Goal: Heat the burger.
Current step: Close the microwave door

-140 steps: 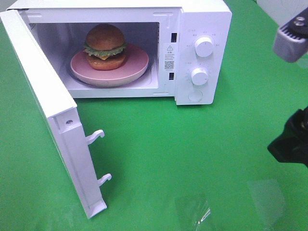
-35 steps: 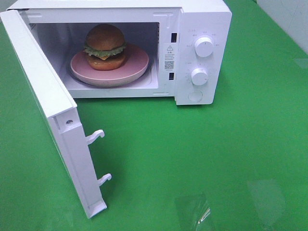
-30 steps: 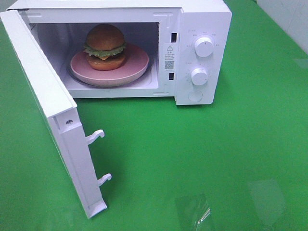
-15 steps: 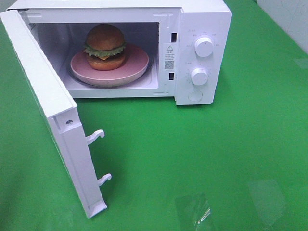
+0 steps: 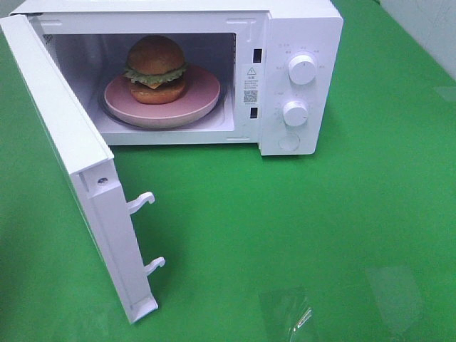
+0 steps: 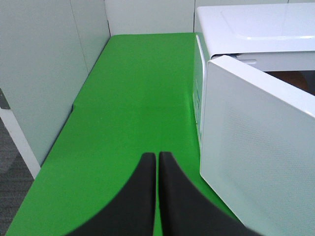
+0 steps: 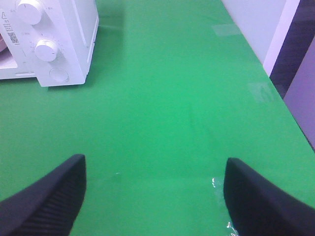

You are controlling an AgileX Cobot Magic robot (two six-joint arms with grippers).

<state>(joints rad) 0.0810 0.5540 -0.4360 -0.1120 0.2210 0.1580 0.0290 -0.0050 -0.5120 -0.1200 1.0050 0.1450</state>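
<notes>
Closest in, neither arm shows in the overhead shot, you only catch them on their own wrist cams. The left tool (image 6: 157,156) is clenched tight, fingers pressed together with nothing between them. It hangs over the green bench (image 5: 299,214), on the outer side of the microwave door (image 5: 78,171). The right tool (image 7: 155,169) is released and empty, fingers well apart, over the bench off on the knob side of the microwave (image 5: 299,21).

Near the front edge of the bench there are a couple of shiny clear patches (image 5: 285,310), can't tell what they are.

Next up, the door is swung right out with its free edge pointing toward the front, and two white latch hooks (image 5: 142,201) stick off that edge.

Behind it sits the white microwave itself with the inside in full view. The control panel on the right has an upper knob (image 5: 302,69) and a lower knob (image 5: 295,112), with a round button (image 5: 288,142) under them.

Furthest back, the burger (image 5: 157,70) is inside the microwave. It sits upright on a pink plate (image 5: 203,96), a bit left of the plate's middle, well apart from both tools.
</notes>
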